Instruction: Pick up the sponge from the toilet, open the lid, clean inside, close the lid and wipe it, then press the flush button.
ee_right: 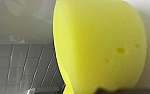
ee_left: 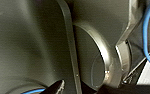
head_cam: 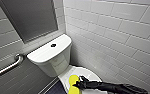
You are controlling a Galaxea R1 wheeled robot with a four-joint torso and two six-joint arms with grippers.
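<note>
One dark right tool [head_cam: 78,84] touches the yellow sponge [head_cam: 73,82]; it is clenched on it. That sponge lies on the closed lid [head_cam: 88,74] of the toilet [head_cam: 53,64]; the flush button [head_cam: 53,45] sits on the tank top beyond.

sponge [ee_right: 98,45]: porous foam | toilet [head_cam: 46,53]: glossy ceramic | rail [head_cam: 6,68]: likely metal

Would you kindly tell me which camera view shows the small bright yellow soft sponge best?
The right wrist view: the bright yellow soft sponge looms close, pores visible. The head view shows it small, on the white oval toilet lid, at the right gripper.
</note>
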